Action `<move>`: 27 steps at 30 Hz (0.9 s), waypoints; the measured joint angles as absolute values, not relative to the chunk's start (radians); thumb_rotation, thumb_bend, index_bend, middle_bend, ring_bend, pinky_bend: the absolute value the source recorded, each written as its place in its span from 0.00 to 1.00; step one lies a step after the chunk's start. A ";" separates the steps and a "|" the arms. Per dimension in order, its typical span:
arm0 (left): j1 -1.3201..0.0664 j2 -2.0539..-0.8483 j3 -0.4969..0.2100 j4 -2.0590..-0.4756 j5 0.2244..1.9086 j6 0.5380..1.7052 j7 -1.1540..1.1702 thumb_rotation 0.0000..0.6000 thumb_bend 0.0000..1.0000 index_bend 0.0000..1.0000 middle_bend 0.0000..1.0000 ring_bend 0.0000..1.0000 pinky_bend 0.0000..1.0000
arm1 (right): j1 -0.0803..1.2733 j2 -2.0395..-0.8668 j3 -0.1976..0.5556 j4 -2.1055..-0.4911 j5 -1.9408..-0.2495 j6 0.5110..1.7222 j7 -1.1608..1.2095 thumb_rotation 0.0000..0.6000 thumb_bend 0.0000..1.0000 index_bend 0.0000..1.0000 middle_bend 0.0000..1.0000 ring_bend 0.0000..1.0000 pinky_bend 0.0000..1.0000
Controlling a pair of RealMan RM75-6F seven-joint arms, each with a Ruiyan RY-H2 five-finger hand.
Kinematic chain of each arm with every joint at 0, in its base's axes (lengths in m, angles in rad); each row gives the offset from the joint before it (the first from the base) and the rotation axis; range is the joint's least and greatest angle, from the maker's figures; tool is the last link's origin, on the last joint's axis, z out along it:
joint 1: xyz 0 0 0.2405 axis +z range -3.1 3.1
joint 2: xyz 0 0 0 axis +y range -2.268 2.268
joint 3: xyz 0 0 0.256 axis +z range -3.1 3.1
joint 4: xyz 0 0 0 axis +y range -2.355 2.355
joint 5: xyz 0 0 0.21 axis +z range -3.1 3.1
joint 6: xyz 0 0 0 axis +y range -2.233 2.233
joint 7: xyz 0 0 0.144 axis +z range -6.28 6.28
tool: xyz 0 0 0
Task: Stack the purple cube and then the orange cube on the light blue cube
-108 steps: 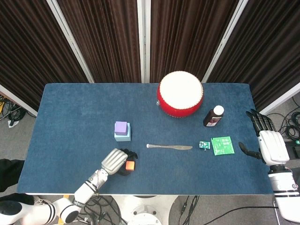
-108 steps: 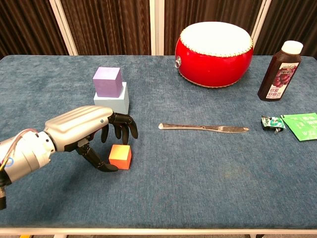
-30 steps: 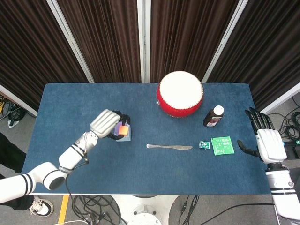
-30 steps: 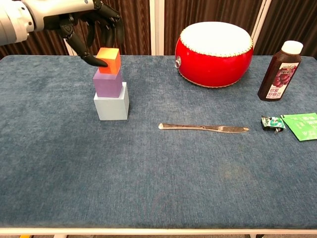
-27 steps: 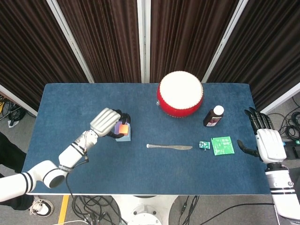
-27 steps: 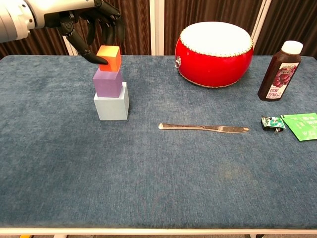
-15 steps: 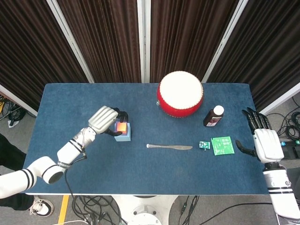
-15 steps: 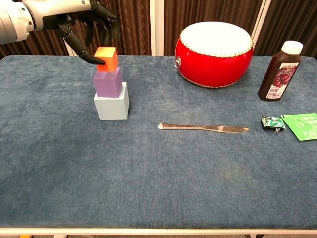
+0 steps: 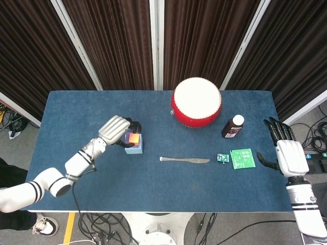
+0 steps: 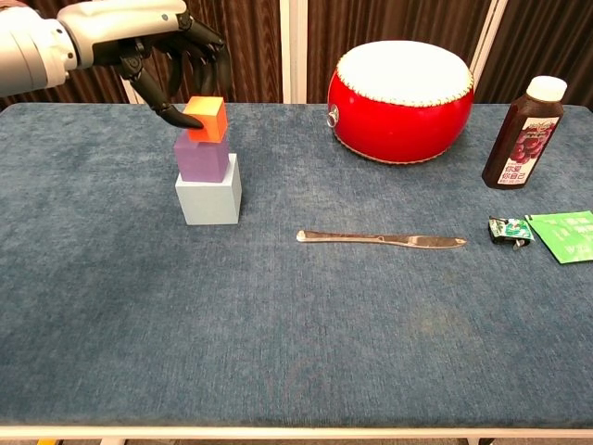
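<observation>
We've got the orange cube [image 10: 205, 119] pinched in the left hand [image 10: 165, 51], sitting right atop the purple cube [image 10: 202, 156] on the blue cube [image 10: 209, 197], slightly twisted vs. stack; right hand [image 9: 288, 155] idle, open, far off.

No text can be read here. The dark juice bottle with a white cap [image 10: 524, 134] carries a label with a fruit picture, but its letters are too small. The green flat packet [image 10: 566, 235] shows only faint, unreadable marks.
</observation>
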State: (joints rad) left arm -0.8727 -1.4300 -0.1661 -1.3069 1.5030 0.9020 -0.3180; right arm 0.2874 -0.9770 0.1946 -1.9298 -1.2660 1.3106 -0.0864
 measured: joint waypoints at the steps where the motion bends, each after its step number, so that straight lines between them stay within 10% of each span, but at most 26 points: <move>1: -0.875 -1.432 -0.163 -1.299 1.507 0.903 -0.322 1.00 0.24 0.50 0.64 0.48 0.57 | 0.288 -0.978 0.195 -1.930 -1.264 1.311 -0.088 1.00 0.22 0.00 0.00 0.00 0.00; 27: -0.889 -1.447 -0.133 -1.211 1.506 0.915 -0.409 1.00 0.24 0.50 0.64 0.48 0.57 | 0.298 -0.994 0.193 -1.933 -1.246 1.308 -0.136 1.00 0.22 0.00 0.00 0.00 0.00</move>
State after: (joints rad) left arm -0.8889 -1.4467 -0.1326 -1.2107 1.5060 0.9147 -0.4086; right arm 0.2980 -0.9937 0.1934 -1.9331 -1.2459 1.3083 -0.1362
